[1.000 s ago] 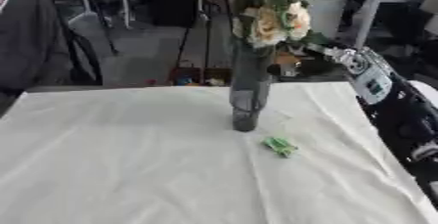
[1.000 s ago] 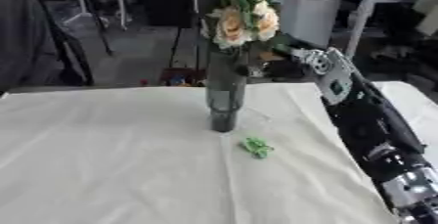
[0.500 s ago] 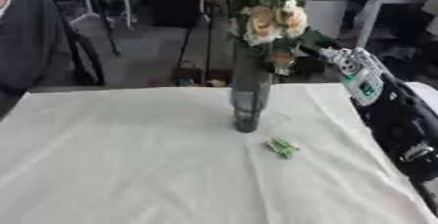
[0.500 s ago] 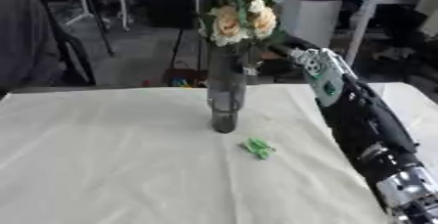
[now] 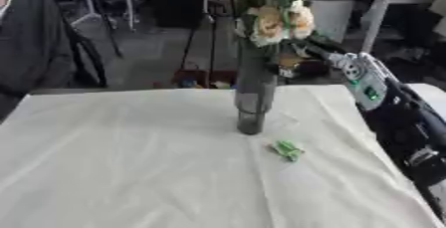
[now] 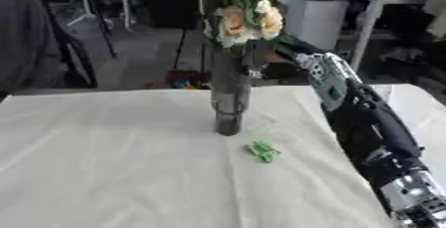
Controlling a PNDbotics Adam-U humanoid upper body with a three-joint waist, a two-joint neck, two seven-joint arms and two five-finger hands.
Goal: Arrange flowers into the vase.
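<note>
Glass vase (image 5: 252, 100) stands upright near the far middle of the white tablecloth (image 5: 131, 172), long axis vertical, tall and narrow, dark and see-through. Flowers (image 6: 244, 18), cream and peach heads with green leaves, already sit in its mouth and rise above it.

Right arm (image 6: 366, 122) comes in from the right edge and runs up and back toward the vase top. Right hand (image 5: 292, 62) is at the far end of it, just right of the vase and just below the blooms, at about neck height. It looks close to the stems or the vase neck, maybe touching; can't confirm contact. Fingers are dim against the dark clutter behind, but the hand is open, not clenched; I can't tell if it's holding a stem.

Key relation: vase and bouquet lie directly to the left of the right hand, at the same height. Any adjustment is a short sideways move along the rim, not a reach down. Risk, as I judge it: a sideways nudge that high on a narrow vase could tip it.

Left hand isn't visible anywhere, so the right is the only one in play.

Small green scrap (image 5: 286, 150), maybe a leaf or a bit of stem, lies on the cloth near the vase base, toward the robot and to the right, apart from vase and arm.

Flowers appear mostly placed.
</note>
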